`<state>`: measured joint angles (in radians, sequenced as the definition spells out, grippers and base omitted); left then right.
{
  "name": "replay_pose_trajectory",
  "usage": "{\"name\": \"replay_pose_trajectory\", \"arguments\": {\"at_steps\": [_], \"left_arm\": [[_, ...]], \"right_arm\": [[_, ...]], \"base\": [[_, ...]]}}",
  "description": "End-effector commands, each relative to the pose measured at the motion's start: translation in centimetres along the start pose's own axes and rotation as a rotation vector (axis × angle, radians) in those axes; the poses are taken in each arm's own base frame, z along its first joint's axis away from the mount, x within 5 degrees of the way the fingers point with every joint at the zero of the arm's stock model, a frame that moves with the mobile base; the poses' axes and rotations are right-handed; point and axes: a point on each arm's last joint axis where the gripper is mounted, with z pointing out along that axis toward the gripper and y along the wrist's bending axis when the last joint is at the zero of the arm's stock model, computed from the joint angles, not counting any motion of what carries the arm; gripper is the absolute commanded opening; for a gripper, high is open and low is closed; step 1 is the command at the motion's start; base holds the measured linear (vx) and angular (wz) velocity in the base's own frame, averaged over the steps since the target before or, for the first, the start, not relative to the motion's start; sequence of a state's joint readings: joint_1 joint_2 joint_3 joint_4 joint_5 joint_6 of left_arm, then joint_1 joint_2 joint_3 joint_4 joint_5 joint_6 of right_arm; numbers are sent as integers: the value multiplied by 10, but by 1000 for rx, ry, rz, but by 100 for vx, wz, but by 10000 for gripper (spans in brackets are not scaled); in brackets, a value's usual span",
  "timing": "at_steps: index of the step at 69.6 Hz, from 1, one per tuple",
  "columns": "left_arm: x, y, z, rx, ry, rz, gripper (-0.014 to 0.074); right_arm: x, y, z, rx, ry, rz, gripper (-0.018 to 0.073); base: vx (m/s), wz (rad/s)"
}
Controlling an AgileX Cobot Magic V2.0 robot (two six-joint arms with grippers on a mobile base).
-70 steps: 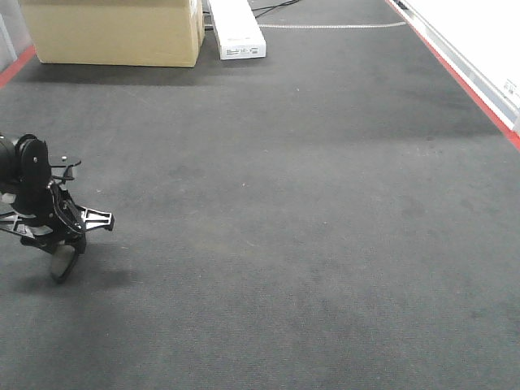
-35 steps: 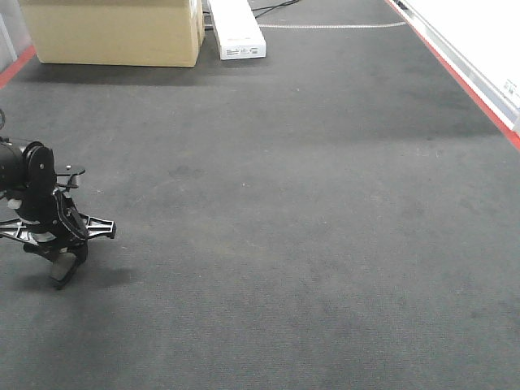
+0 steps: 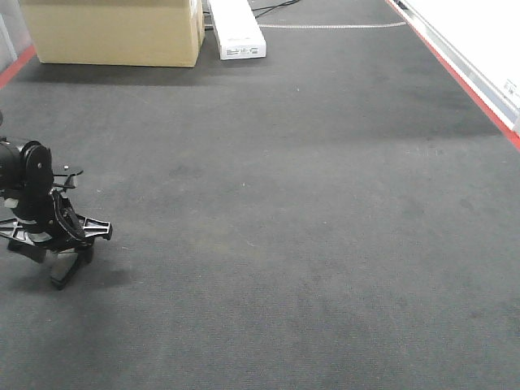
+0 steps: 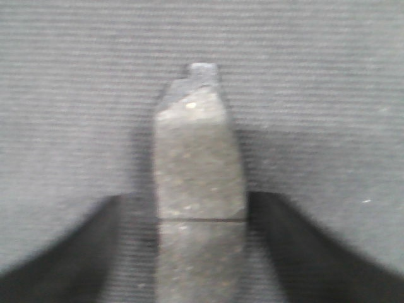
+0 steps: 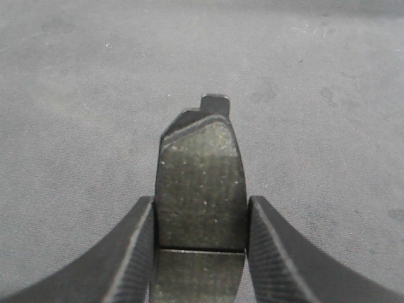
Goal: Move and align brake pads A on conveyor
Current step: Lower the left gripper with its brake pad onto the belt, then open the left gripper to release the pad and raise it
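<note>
One brake pad A [image 4: 199, 164], grey-brown with a centre groove, lies lengthwise between the fingers of my left gripper [image 4: 186, 197]. Strips of the ribbed conveyor [image 4: 69, 95] show on both sides of it, so the jaws stand open. In the front view this left gripper [image 3: 55, 258] is low at the left edge, with the pad [image 3: 63, 275] under it on the conveyor [image 3: 292, 211]. My right gripper [image 5: 201, 199] is shut on a second brake pad A [image 5: 201, 183], with both fingers pressed to its sides above the conveyor [image 5: 328, 76]. It is out of the front view.
A cardboard box [image 3: 114, 31] and a white carton [image 3: 236, 29] stand at the belt's far end. A red edge stripe [image 3: 467, 81] runs along the right side, with a pale surface [image 3: 487, 32] beyond it. Another red strip [image 3: 15, 67] marks the far left.
The left gripper sank slightly towards the belt and shifted a little. Its fingers have spread off the pad that it held a second ago.
</note>
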<state>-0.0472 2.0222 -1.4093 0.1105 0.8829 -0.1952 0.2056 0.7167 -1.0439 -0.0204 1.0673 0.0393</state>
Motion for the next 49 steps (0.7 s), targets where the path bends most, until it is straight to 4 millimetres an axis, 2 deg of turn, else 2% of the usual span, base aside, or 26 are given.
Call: {"name": "replay_pose_trajectory", "arguments": {"at_steps": [1, 11, 24, 37, 49], "left_arm": [[-6, 0, -26, 14, -75, -1, 624], [-6, 1, -33, 16, -94, 0, 618], [-5, 3, -54, 25, -139, 2, 603], [2, 1, -95, 103, -216, -5, 589], [17, 0, -150, 174, -328, 5, 564]], "right_arm": [[-12, 0, -7, 1, -105, -8, -8], [-12, 0, -7, 1, -105, -8, -8], [-12, 0, -7, 1, -105, -8, -8], [-12, 0, -7, 1, -105, -8, -8], [-12, 0, -7, 1, -105, -8, -8]], "base": [[0, 0], [0, 0], [0, 0], [0, 0], [0, 0]]}}
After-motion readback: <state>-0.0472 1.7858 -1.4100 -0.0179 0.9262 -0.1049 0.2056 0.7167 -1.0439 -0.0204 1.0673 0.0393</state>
